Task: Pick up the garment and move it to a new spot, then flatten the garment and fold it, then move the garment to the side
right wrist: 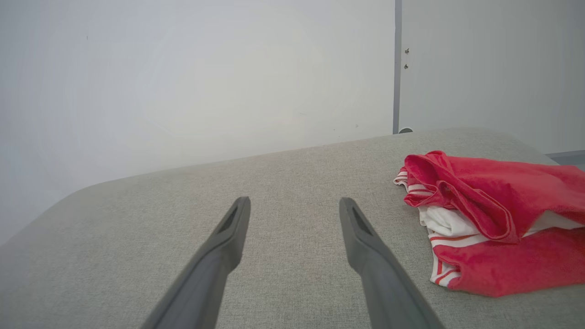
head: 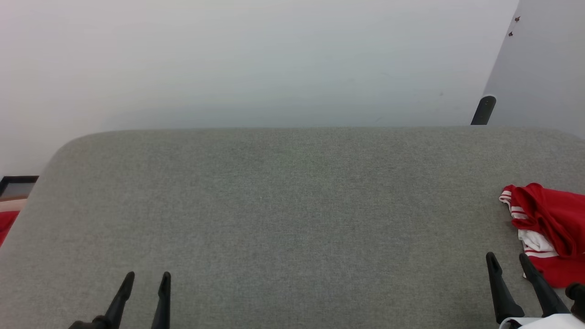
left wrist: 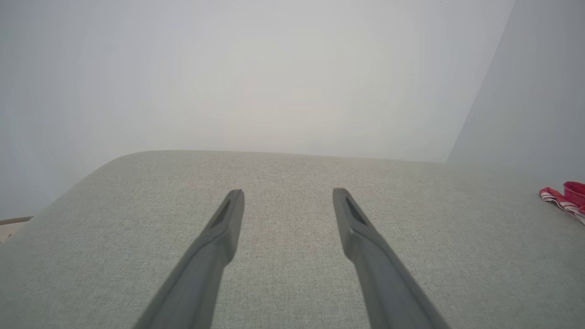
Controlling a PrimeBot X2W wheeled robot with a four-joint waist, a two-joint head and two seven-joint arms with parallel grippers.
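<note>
A plain red cloth (head: 5,226) lies past the left edge of the grey tabletop (head: 274,205). At the near left is the left tool (head: 148,275), fingers spread and empty. The right tool (head: 507,256), at the near right, is likewise spread and empty. Just right of it, the crumpled red-and-white garment (head: 553,219) lies at the tabletop's right edge

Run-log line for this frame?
garment: crumpled red soft shirt, white sleeves, on grey fabric surface, unheld | left hand: open | right hand: open, beside it
</note>
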